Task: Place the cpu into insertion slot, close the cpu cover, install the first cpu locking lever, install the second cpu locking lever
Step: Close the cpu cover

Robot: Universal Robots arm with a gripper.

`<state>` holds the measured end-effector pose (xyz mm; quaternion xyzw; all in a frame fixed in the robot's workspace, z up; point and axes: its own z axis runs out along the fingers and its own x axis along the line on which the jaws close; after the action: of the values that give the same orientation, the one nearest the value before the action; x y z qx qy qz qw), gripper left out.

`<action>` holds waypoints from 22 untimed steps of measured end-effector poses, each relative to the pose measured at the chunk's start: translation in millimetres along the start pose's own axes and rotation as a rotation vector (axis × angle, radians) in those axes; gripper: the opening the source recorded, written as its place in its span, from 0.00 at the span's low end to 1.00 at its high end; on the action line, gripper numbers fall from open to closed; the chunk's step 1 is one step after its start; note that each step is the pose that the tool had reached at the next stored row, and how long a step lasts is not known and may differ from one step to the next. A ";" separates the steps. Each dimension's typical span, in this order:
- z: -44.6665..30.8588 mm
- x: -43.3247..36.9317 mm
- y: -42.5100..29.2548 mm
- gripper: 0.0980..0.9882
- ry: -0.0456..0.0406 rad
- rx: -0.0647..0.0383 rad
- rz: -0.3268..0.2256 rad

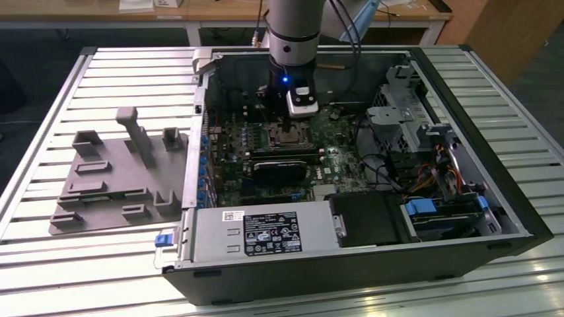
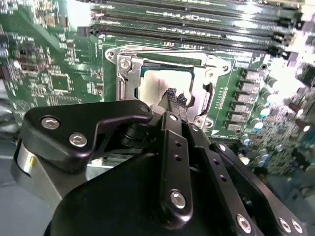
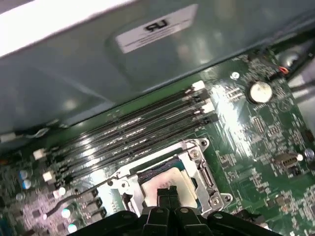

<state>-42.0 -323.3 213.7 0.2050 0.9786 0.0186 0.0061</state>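
Note:
The cpu (image 2: 150, 88) (image 3: 170, 176) lies flat in the insertion slot (image 1: 286, 137) of the green motherboard, its silver-grey top facing up. The cpu cover (image 2: 129, 84) (image 3: 197, 164), a silver frame, seems to lie down around it, with the chip showing through its window. My gripper (image 2: 174, 100) (image 3: 168, 191) (image 1: 298, 117) hangs right over the chip. Its black fingertips (image 2: 170, 93) are pressed together, shut with nothing between them, at or just above the chip's top. A thin lever rod (image 3: 81, 192) sticks out from a corner of the socket across the board.
Long black memory slots (image 3: 138, 128) (image 2: 197, 19) run beside the socket, with the case wall (image 3: 98, 64) behind them. A black card (image 1: 282, 168), a power supply (image 1: 260, 231) and a drive cage (image 1: 414, 125) crowd the case. A grey fixture (image 1: 115, 172) lies on the table at the exterior view's left.

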 end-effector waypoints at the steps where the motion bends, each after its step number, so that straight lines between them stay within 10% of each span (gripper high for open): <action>1: 0.1 0.0 0.0 0.00 0.0005 0.000 -0.018; 22: 4.3 0.0 -0.1 0.00 0.0099 -0.001 -0.378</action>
<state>-41.9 -323.2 209.4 0.0175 0.9997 0.0186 0.0048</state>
